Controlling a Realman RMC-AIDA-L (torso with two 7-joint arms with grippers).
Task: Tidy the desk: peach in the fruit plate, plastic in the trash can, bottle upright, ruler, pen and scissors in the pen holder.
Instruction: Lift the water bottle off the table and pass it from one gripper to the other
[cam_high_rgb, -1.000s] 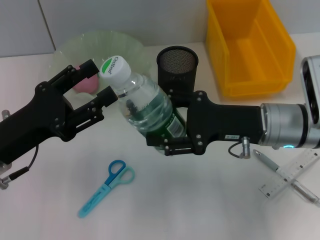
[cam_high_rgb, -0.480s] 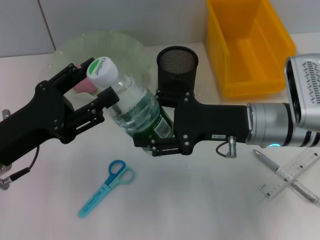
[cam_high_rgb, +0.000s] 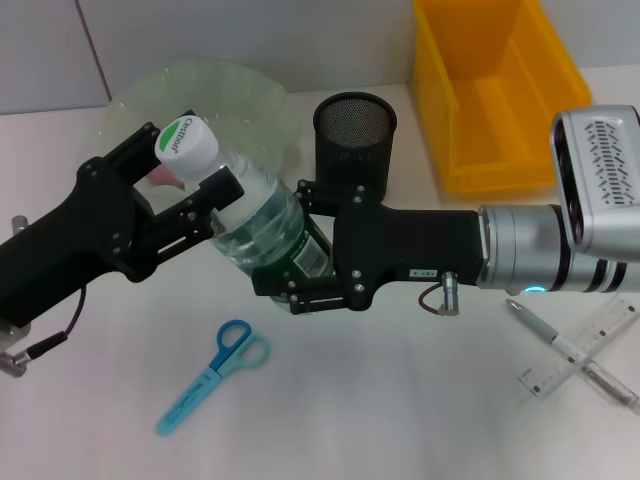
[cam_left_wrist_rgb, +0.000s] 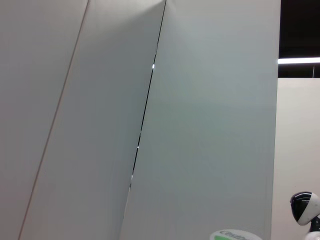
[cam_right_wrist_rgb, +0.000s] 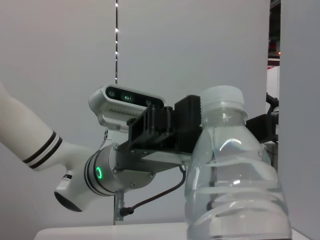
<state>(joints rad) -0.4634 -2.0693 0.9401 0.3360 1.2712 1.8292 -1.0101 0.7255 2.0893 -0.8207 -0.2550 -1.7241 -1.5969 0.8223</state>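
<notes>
A clear water bottle with a white and green cap leans top-left over the table. My right gripper is shut on its lower, green-labelled body. My left gripper is open, one finger on each side of the bottle's neck below the cap. The right wrist view shows the bottle upright and close, with the left gripper's black fingers behind its neck. A pink peach peeks out in the green fruit plate, mostly hidden. Blue scissors lie at the front left. Pen and ruler lie crossed at the right. The plastic is out of view.
A black mesh pen holder stands behind my right gripper. The yellow trash can sits at the back right. The left wrist view shows grey wall panels and the bottle's cap at its edge.
My right gripper has carried the bottle to the left, bringing its neck between the left gripper's fingers. The left arm has barely moved.
</notes>
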